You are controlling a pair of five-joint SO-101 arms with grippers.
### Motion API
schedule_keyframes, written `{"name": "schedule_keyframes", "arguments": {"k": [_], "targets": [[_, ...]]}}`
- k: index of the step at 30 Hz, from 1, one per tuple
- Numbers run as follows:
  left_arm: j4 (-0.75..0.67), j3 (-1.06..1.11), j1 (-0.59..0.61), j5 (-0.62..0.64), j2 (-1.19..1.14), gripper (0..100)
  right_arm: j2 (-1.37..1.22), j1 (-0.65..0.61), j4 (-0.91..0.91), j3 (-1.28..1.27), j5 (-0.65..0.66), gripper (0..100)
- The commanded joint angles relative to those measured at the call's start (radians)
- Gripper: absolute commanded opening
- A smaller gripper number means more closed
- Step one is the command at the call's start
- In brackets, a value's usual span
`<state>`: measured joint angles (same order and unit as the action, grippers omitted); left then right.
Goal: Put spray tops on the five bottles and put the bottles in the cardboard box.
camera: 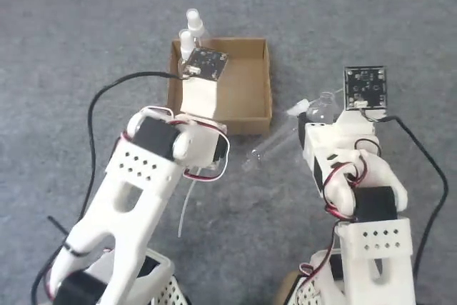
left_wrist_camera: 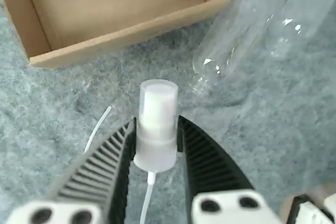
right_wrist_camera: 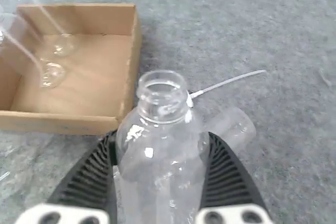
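Now the left gripper [left_wrist_camera: 155, 129] pinches a white cylindrical plastic spray top [left_wrist_camera: 157, 103], the right gripper [right_wrist_camera: 160, 142] clamps an uncapped clear plastic bottle [right_wrist_camera: 160, 108] upright, and just beyond them the shallow brown cardboard box [right_wrist_camera: 79, 121] holds two clear spray-topped bottles [camera: 188, 39].

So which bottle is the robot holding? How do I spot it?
Find the cardboard box on the grey carpet. Just beside it, the right arm's black jaws clamp a clear bottle. Unlike the capped ones in the box, its neck is open.
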<state>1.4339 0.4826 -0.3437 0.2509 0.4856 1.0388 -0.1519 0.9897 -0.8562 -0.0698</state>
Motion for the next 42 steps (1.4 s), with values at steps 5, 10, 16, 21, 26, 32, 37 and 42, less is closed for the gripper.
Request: {"name": "schedule_keyframes", "arguments": {"k": [5, 10, 16, 21, 26, 32, 37, 42], "targets": [[-0.021, -0.01, 0.0, 0.06, 0.169, 1, 0.038, -0.021, -0.007, 0.012, -0.003, 0.6], [-0.038, -0.008, 0.0, 0.058, 0.219, 1, 0.142, -0.022, -0.004, -0.028, -0.002, 0.6], [-0.178, 0.073, -0.009, -0.061, 0.315, 1, 0.384, -0.085, -0.088, -0.18, -0.002, 0.6], [-0.249, 0.127, -0.002, -0.092, 0.457, 1, 0.518, -0.136, -0.116, -0.242, 0.0, 0.6], [-0.333, 0.197, -0.002, -0.084, 0.603, 1, 0.553, -0.14, -0.116, -0.244, -0.002, 0.6], [-0.407, 0.272, 0.0, -0.083, 0.772, 1, 0.562, -0.177, -0.124, -0.245, -0.002, 0.6], [-0.46, 0.321, 0.0, 0.028, 0.879, 1, 0.564, -0.3, -0.183, -0.307, -0.002, 0.6], [-0.485, 0.323, 0.0, 0.141, 0.936, 1, 0.564, -0.337, -0.237, -0.345, -0.002, 0.6]]}}
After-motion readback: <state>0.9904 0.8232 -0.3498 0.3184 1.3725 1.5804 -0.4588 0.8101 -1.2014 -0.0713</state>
